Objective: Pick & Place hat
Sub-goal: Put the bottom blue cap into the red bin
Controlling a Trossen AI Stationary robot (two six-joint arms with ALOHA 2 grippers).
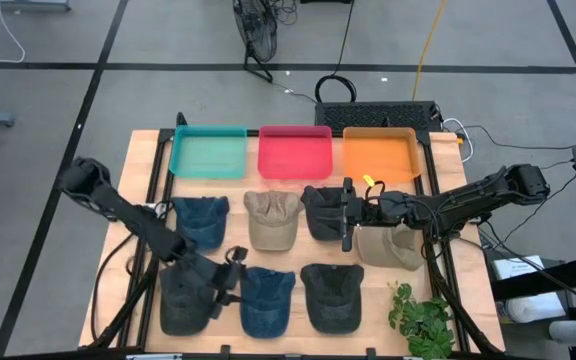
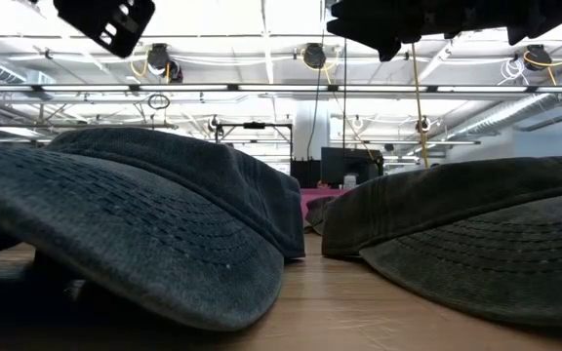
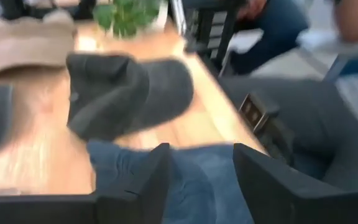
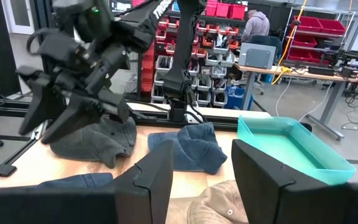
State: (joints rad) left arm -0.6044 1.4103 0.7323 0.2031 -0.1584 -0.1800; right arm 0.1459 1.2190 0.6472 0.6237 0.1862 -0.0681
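Observation:
Several caps lie in two rows on the wooden table (image 1: 138, 180). In the near row are a dark grey hat (image 1: 183, 300), a blue hat (image 1: 266, 300) and a dark hat (image 1: 331, 297). My left gripper (image 1: 232, 276) is open and slants down over the blue hat (image 3: 197, 186), which shows between its fingers. I cannot tell whether they touch it. The dark hat (image 3: 129, 93) lies beyond it. My right gripper (image 1: 346, 215) is open and level above the far row, between a dark cap (image 1: 320, 210) and a beige cap (image 1: 388, 250), with nothing in it.
Teal (image 1: 208, 152), red (image 1: 295, 152) and orange (image 1: 380, 155) trays stand along the table's far edge. A blue cap (image 1: 200, 220) and a tan cap (image 1: 273, 220) lie in the far row. A green plant (image 1: 423, 320) sits at the near right corner. People are beyond the table's near edge.

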